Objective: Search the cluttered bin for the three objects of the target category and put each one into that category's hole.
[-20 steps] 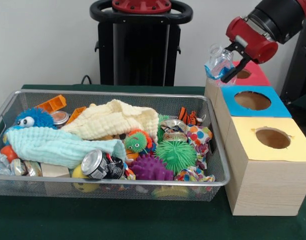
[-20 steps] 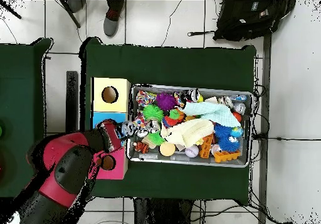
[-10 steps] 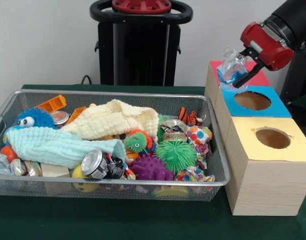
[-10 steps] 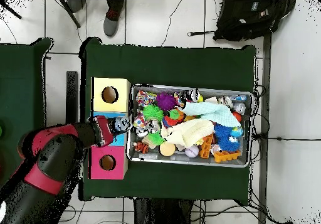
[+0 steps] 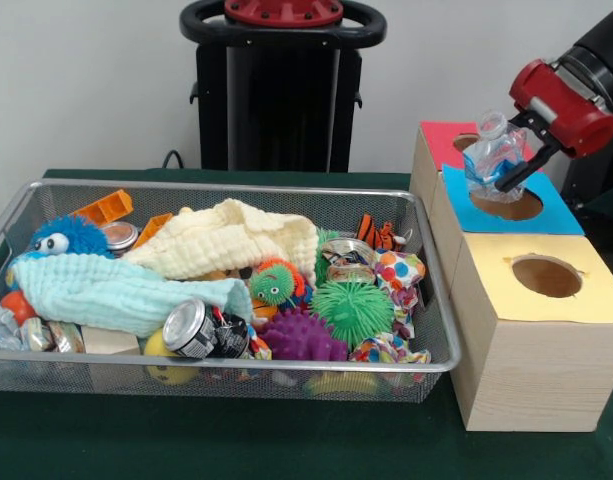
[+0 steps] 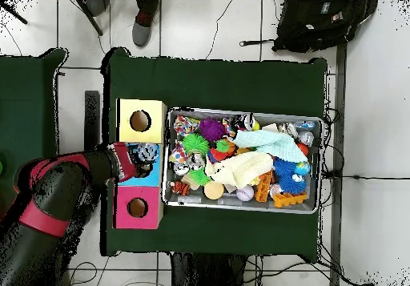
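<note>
No readable writing is seen on anything here. A crumpled clear plastic bottle [image 5: 493, 157] is pinched by the gripper [image 5: 510, 163] and held tilted right over the round hole of the blue-topped box [image 5: 556, 212], which sits between the red-topped box [image 5: 441, 143] and the yellow-topped box [image 5: 531, 340], all plain wood below. The wire-mesh bin [image 5: 438, 330] is packed with soft waffle cloths [image 5: 231, 238], a spiky green rubber ball [image 5: 352, 309] and a dented can [image 5: 192, 328].
</note>
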Tool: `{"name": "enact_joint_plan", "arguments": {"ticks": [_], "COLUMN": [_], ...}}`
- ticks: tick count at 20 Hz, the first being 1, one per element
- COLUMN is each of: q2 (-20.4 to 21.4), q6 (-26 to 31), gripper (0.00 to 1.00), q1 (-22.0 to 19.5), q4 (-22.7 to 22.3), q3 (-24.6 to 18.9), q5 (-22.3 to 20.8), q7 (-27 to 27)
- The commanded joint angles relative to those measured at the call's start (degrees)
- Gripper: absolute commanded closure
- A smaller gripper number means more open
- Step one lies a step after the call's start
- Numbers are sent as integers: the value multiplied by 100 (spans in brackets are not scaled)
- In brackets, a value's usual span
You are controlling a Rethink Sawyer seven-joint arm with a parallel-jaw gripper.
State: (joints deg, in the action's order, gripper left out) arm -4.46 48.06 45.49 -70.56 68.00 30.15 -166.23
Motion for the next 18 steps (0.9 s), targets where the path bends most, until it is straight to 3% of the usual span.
{"name": "enact_joint_plan", "arguments": {"ticks": [1,18], "q2": [-440,-432], "q6": [813,616], "gripper": [100,100], "q1": [-81,99], "q4": [751,508], "q3": [-14,-142], "q5": [277,322], "q7": [-1965,-1973]}}
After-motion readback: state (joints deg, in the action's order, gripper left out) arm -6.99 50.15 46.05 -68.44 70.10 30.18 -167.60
